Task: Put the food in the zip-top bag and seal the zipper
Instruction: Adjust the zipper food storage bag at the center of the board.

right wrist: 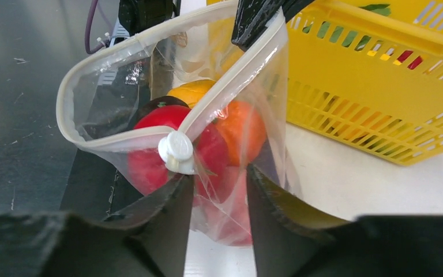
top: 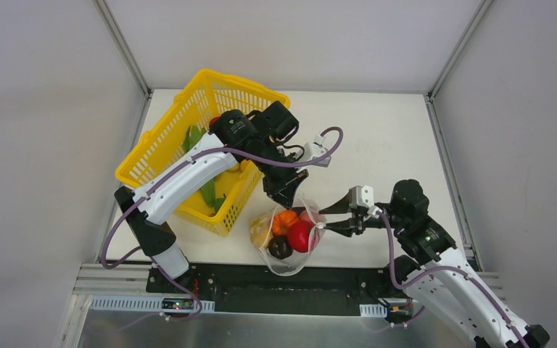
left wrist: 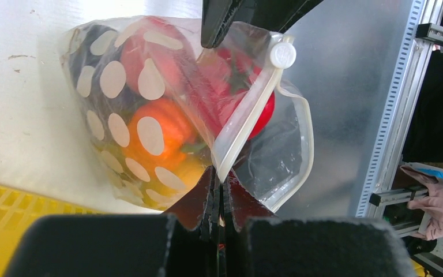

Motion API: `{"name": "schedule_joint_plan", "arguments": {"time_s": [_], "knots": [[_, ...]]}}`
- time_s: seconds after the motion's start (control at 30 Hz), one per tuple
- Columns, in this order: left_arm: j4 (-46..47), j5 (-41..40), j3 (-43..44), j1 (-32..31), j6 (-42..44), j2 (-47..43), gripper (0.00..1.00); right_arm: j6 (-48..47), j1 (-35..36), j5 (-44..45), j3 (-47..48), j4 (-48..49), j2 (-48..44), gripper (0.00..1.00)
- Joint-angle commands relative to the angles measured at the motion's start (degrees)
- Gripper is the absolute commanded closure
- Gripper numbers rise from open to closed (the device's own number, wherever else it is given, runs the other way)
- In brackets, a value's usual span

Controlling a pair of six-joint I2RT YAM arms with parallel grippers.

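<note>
Top view: bag (top: 288, 264) sits on the desk (top: 377, 145) at its near edge, just beside the near corner of the yellow basket (top: 161, 148), between the two arms. Inside it: red piece (top: 301, 235), orange piece (top: 286, 220), dark purple piece (top: 280, 247), yellow piece (top: 261, 232), all bunched together. Long green pieces (top: 209, 190) and some yellow ones are in the basket. Left arm reaches across the basket, and the left pincer (top: 284, 194) is down on the far edge of the bag. The right pincer (top: 324, 225) comes in level from the right, at the bag's right edge. Left wrist view: left pincer is closed tight on one end of the zipper (left wrist: 247, 119), no gap between its fingers. The strip runs up from there to the white slider (left wrist: 282, 55), with the right pincer's dark tips just above it. The mouth gapes to the right of the strip, and red and orange food shows through the dotted wall. Right wrist view: right pincer is partly apart, fingers (right wrist: 170, 213) on either side of the bag's corner right under the slider, clear plastic in the gap. Can't tell whether they actually press it. Mouth loop is open to the left, not sealed.
</note>
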Motion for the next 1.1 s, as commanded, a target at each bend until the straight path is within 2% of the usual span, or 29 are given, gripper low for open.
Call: {"name": "schedule_joint_plan", "arguments": {"time_s": [0.0, 0.07, 0.13, 0.2, 0.3, 0.47, 0.53, 0.6, 0.7, 0.77, 0.83, 0.97, 1.07], "knots": [[1.62, 3.47, 0.46, -0.45, 0.00, -0.29, 1.00, -1.34, 0.50, -4.25, 0.02, 4.34, 1.16, 0.63], [2.04, 3.53, 0.06, -0.47, -0.10, -0.30, 1.00, -0.91, 0.60, -3.71, -0.65, 5.04, 0.55, 0.67], [2.48, 3.61, -0.18, -0.46, -0.14, -0.18, 1.00, -0.02, 0.74, -3.23, -1.57, 6.29, -0.45, 0.78], [2.51, 3.62, -0.12, -0.46, -0.20, 0.04, 1.00, 1.16, 0.80, -2.97, -2.26, 7.66, -1.27, 0.84], [2.74, 3.26, -0.63, -0.48, -0.11, -0.07, 1.00, 2.45, 0.80, -2.53, -2.58, 8.05, -1.80, 1.00], [4.65, -1.86, -3.53, 0.09, -1.32, -2.77, 0.99, 9.34, 0.80, -0.54, -2.70, 10.95, -2.97, 1.00], [8.67, -4.73, -6.73, 1.32, -3.94, -5.58, 0.81, 13.74, 0.84, 1.05, -2.93, 13.07, -3.88, 1.00], [13.91, -7.93, -12.10, 3.14, -7.01, -9.61, 0.68, 19.65, 0.79, 4.15, -3.28, 15.33, -5.10, 1.00], [21.80, -11.76, -19.45, 6.80, -11.57, -16.36, 0.39, 26.52, 0.83, 8.12, -3.20, 16.77, -5.82, 1.00], [26.02, -14.64, -23.89, 8.41, -13.52, -20.68, 0.29, 30.68, 0.78, 10.78, -3.06, 17.10, -5.26, 1.00], [26.86, -17.81, -26.08, 8.74, -14.18, -23.47, 0.25, 34.17, 0.78, 13.81, -3.11, 17.19, -4.14, 1.00], [24.58, -20.37, -28.67, 8.66, -15.64, -26.58, 0.24, 40.89, 0.79, 21.38, -3.14, 17.27, -3.40, 1.00], [22.76, -22.96, -30.61, 8.31, -18.04, -28.16, 0.24, 42.05, 0.83, 21.97, -3.30, 17.70, -3.14, 1.00]]}}
